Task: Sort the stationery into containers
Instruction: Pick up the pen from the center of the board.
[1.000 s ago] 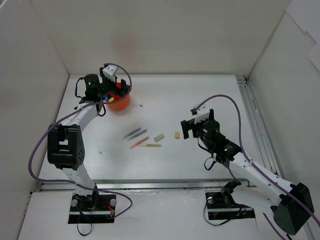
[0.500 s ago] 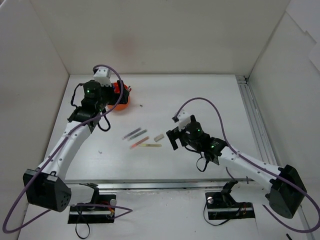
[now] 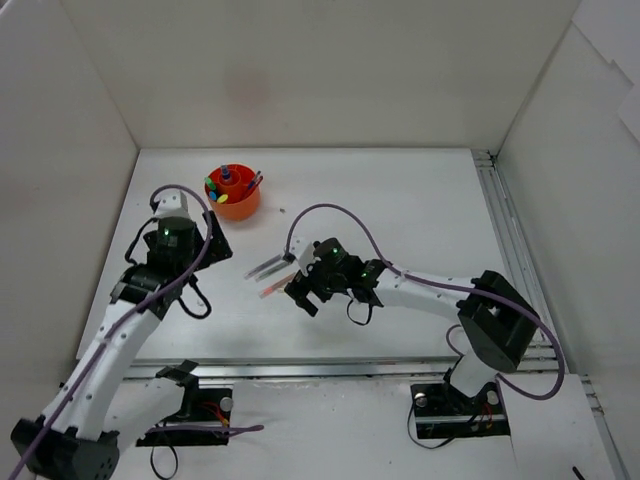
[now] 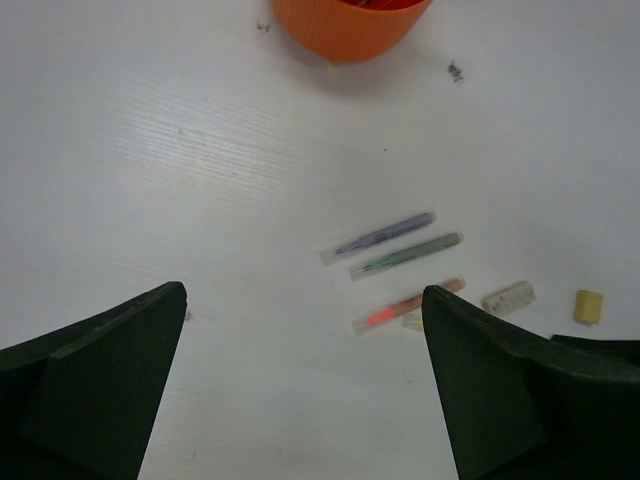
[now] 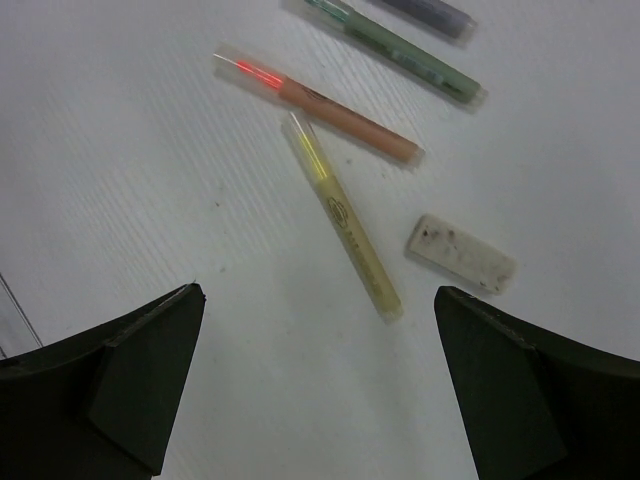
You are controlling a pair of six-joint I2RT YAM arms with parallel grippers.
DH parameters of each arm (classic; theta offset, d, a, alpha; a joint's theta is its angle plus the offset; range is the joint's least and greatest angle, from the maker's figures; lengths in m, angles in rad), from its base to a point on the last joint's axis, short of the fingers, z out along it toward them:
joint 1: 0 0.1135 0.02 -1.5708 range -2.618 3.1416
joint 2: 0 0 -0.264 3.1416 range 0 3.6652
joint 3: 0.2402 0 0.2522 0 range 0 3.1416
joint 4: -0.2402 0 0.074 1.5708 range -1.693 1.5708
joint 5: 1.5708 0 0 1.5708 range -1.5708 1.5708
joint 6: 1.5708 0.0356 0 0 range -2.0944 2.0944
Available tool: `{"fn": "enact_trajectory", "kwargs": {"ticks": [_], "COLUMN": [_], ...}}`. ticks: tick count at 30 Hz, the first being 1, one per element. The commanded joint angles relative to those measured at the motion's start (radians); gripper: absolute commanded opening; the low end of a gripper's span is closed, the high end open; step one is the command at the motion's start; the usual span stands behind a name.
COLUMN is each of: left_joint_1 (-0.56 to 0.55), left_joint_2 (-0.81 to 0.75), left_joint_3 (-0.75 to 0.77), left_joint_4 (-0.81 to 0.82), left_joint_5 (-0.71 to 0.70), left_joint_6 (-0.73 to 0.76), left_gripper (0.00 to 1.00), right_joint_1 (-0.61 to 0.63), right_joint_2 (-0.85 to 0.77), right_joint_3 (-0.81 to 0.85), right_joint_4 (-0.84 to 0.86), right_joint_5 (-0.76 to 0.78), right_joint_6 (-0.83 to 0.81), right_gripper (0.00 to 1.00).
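Both arms had shifted: the left hand (image 4: 305,292) had drawn back from the orange organizer (image 3: 238,210) toward its own base, and the right hand (image 5: 320,292) had swung leftward across the table (image 3: 400,200) to hang over the loose stationery.

Nearest, on the near side of the organizer and to its right, the right hand's fingers were spread wide with nothing between them. Under it lay a yellow pen (image 5: 345,215), with a white eraser (image 5: 462,255) just beside it and a small beige eraser (image 4: 588,306) a little further from the organizer.

Closer to the organizer lay a red pen (image 4: 408,303), touching the yellow pen's tip, then a green pen (image 4: 405,255) and a purple pen (image 4: 380,238), side by side.

The left hand was also spread and empty, facing the organizer from its near side.

Farthest away, the organizer stood holding several coloured items. A drop-off looked finished. Six pieces remained, and the yellow pen seemed the likely next pick.
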Motion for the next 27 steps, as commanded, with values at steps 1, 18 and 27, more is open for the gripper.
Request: {"fn": "enact_trajectory", "kwargs": {"ticks": [1, 18, 27], "left_joint_1": [-0.012, -0.012, -0.012], "left_joint_2": [-0.148, -0.373, -0.354], "left_joint_3": [-0.028, -0.098, -0.128], "left_joint_4": [0.119, 0.033, 0.091], "left_joint_5": [0.029, -0.048, 0.018], "left_joint_6": [-0.018, -0.064, -0.021], "left_gripper": [1.00, 1.00, 1.00], "right_joint_1": [0.017, 0.020, 0.019], "right_joint_2": [0.074, 0.261, 0.244], "right_joint_3": [0.102, 0.166, 0.102], "right_joint_4": [0.034, 0.007, 0.050], "right_joint_5": [-0.128, -0.135, -0.088], "right_joint_6": [-0.089, -0.097, -0.068], "right_gripper": [0.98, 0.95, 0.78]}}
